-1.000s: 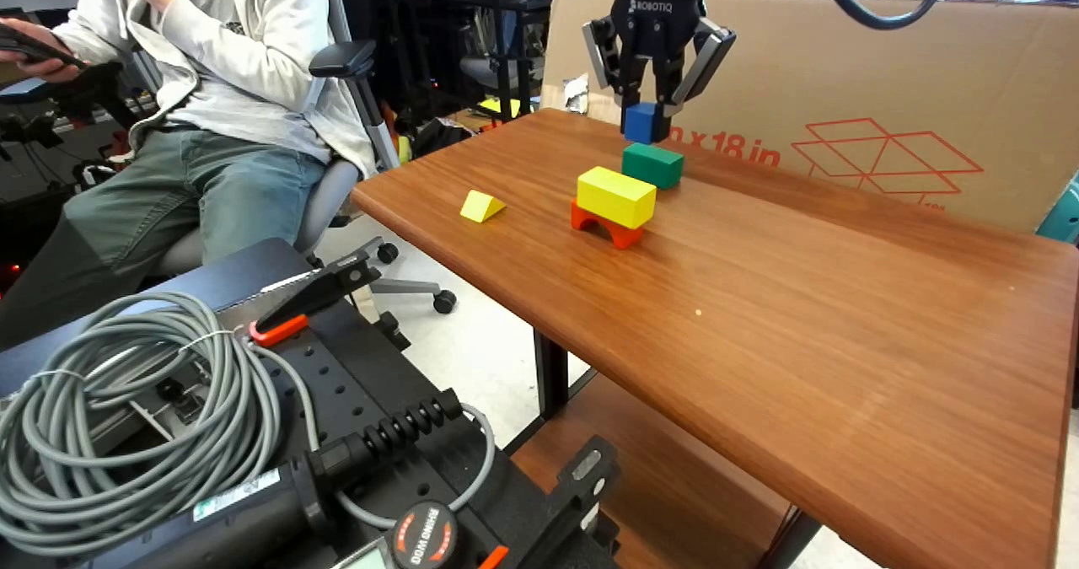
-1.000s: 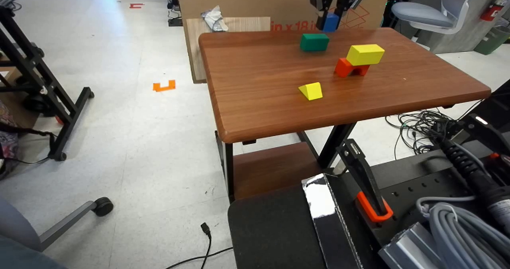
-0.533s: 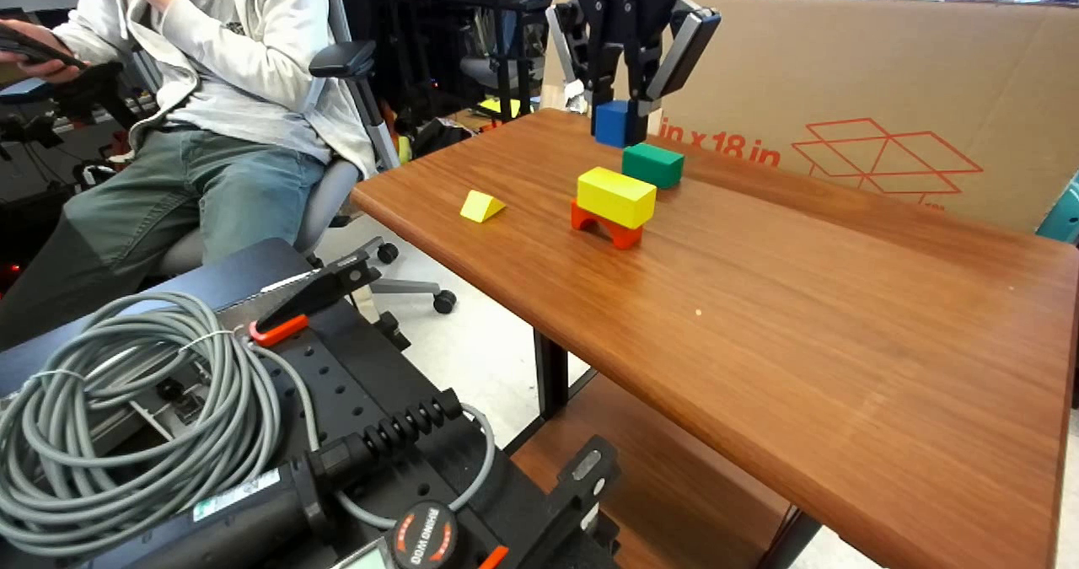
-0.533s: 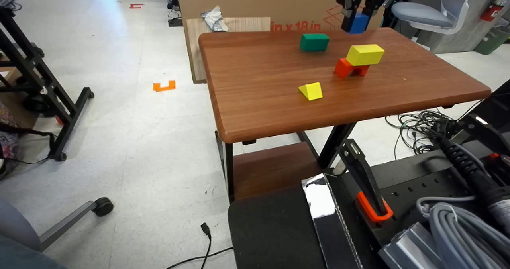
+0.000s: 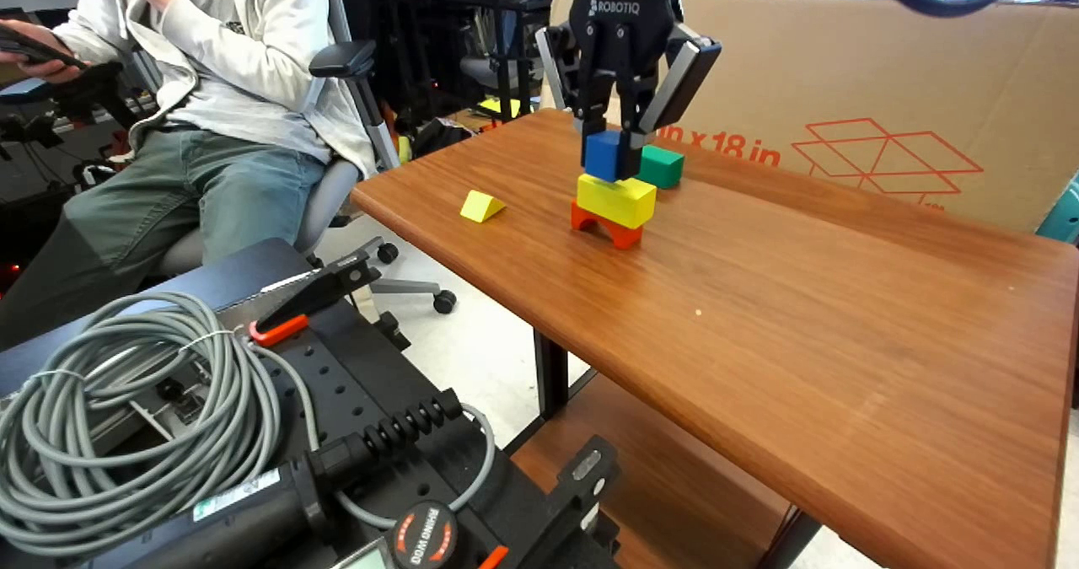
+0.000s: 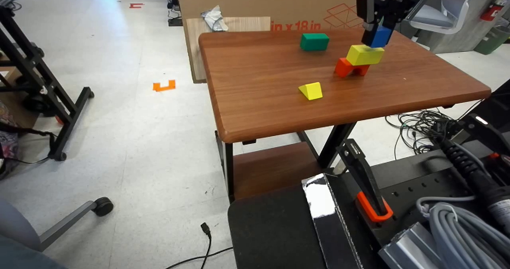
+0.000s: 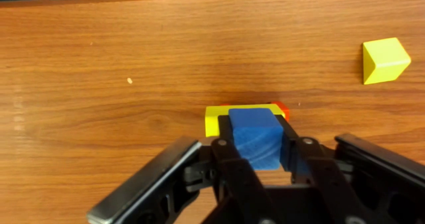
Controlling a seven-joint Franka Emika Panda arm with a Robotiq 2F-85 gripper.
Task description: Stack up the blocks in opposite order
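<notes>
Across the brown tabletop point(image 5: 801, 299), rightward in an exterior view, a yellow wedge point(image 5: 480, 206) lies apart, then a red arch point(image 5: 626, 237) bears the yellow block point(image 5: 618, 204). Over the yellow, the gripper point(image 5: 609, 155) grasps the blue block point(image 5: 603, 158), contact unclear; farther right sits the green block point(image 5: 662, 167).

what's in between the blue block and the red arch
The yellow block: it lies on the red arch, below the blue block, as both exterior views show.
</notes>
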